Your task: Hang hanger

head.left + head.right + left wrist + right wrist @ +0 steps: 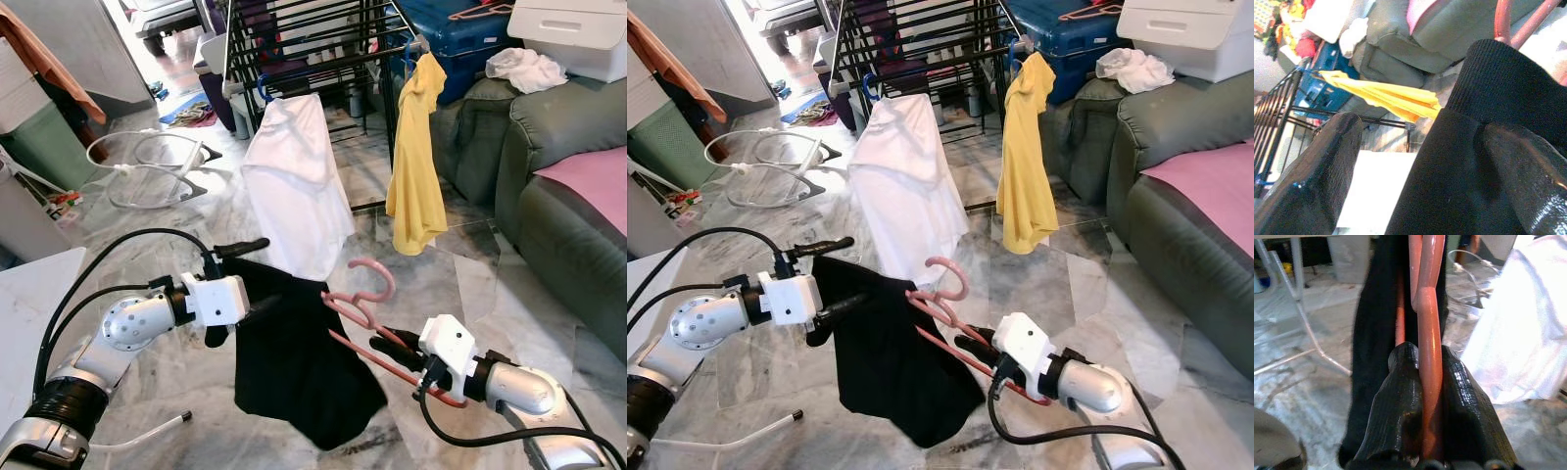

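- The right gripper is low at the right, nearest the camera; its two black fingers are closed tight on a bar of the pink hanger, which runs up between them in the right wrist view; the hanger's hook curls upward just above the gripper, free of any rail.
- The black garment hangs from the pink hanger, drooping toward the marble floor between the two arms.
- The left gripper is at the left, level with the garment's top edge; its fingers stand apart, one above the cloth and one against it; the left wrist view shows black fabric behind one finger, with a ribbed cuff beyond it; whether the cloth is actually pinched I cannot tell.
- Just behind the black garment a white shirt hangs on a blue hanger from the black drying rack; a yellow shirt hangs from the same rack farther right.
- A grey-green sofa stands at the right with a pink cloth on its seat; a white wire frame lies on the floor at the left.
- A blue case sits beyond the sofa arm.
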`<state>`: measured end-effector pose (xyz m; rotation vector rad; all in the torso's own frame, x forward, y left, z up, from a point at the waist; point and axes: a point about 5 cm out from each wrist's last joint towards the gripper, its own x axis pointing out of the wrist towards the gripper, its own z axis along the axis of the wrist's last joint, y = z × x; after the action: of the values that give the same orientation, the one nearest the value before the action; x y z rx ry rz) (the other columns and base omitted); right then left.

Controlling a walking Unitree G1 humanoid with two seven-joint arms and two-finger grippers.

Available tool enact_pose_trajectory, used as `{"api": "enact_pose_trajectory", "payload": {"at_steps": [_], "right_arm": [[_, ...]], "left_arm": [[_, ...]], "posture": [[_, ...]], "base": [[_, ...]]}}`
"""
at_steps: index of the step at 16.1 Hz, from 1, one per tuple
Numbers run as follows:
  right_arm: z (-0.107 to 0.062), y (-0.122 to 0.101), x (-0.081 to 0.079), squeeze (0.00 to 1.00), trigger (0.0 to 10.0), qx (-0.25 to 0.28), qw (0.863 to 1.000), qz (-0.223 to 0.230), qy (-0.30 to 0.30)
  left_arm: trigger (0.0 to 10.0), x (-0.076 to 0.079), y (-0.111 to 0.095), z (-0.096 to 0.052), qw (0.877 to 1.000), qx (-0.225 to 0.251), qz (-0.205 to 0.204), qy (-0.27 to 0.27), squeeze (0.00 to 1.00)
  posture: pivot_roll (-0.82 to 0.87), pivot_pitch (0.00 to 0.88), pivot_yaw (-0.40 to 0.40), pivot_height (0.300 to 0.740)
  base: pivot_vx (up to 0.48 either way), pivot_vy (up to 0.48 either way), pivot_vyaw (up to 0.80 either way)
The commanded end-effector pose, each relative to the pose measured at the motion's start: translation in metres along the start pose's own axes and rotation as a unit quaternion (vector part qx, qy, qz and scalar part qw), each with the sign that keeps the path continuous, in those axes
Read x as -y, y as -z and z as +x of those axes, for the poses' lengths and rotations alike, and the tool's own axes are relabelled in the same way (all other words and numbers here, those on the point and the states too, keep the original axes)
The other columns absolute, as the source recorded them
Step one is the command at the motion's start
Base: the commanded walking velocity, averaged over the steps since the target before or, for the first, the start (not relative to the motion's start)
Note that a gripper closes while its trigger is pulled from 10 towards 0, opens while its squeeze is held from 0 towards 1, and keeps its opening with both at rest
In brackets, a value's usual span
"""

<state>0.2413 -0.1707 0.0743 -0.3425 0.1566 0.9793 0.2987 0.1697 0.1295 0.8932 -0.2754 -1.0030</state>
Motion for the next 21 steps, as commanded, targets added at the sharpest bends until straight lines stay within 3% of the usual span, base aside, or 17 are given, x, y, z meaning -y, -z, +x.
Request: {"api": "enact_pose_trajectory", "payload": {"at_steps": [1,7,9,10,11,21], "right_arm": [[0.006,-0.022,0.002,0.0,10.0,0.042,0.997,-0.047,-0.031],[-0.001,-0.031,0.015,0.0,10.0,0.026,0.991,-0.112,-0.066],[0.0,-0.033,0.015,0.0,10.0,0.026,0.989,-0.122,-0.074],[0.0,-0.033,0.014,0.0,10.0,0.028,0.989,-0.125,-0.077],[0.001,-0.033,0.012,0.0,10.0,0.028,0.988,-0.128,-0.08],[0.002,-0.028,0.01,0.0,10.0,0.011,0.983,-0.16,-0.091]], "left_arm": [[10.0,-0.004,0.005,-0.004,1.0,-0.02,0.01,0.022,1.0],[10.0,0.003,0.02,-0.003,0.993,-0.067,-0.006,0.099,1.0],[4.7,0.003,0.023,-0.003,0.99,-0.073,-0.023,0.119,1.0],[0.0,0.002,0.025,-0.002,0.989,-0.078,-0.021,0.126,0.7],[0.0,0.001,0.026,-0.001,0.988,-0.08,-0.022,0.13,0.0],[0.0,0.004,0.031,0.001,0.975,-0.091,-0.071,0.19,0.0]], "posture": [[-0.2,0.0,0.24,0.74],[-0.21,0.0,0.242,0.74],[-0.21,0.0,0.244,0.74],[-0.21,0.0,0.247,0.74],[-0.21,0.0,0.247,0.74],[-0.21,0.0,0.25,0.74]], "base": [[0.0,0.0,0.0],[0.0,0.0,0.0],[0.0,0.0,0.0],[0.0,0.0,0.0],[0.0,0.0,0.0],[0.0,0.0,0.0]]}}
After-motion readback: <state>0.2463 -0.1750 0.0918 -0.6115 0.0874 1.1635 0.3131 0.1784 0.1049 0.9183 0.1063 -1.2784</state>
